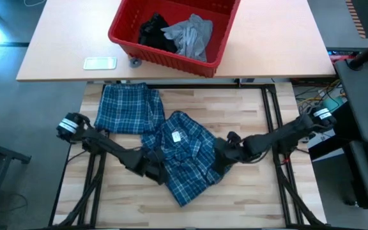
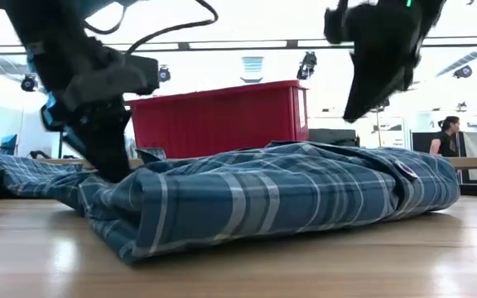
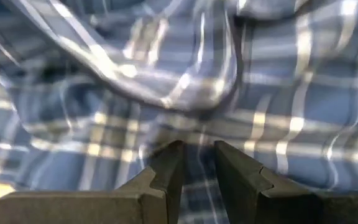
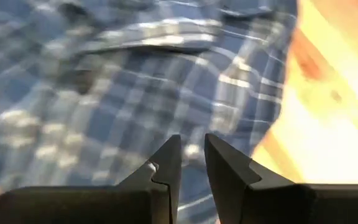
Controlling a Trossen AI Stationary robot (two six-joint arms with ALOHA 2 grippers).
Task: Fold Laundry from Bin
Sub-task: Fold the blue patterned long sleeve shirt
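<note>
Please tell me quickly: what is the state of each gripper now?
Left gripper: shut on the plaid shirt.
Right gripper: nearly closed over the shirt; a grip cannot be told.

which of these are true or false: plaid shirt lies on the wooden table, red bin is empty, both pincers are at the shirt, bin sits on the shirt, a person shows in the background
1. The plaid shirt lies on the wooden table. True.
2. The red bin is empty. False: it holds a grey garment and a black garment.
3. The left pincer and right pincer are both at the shirt. True.
4. The bin sits on the shirt. False: it stands apart on the tan table beyond.
5. A person shows in the low view's background. True.
</note>
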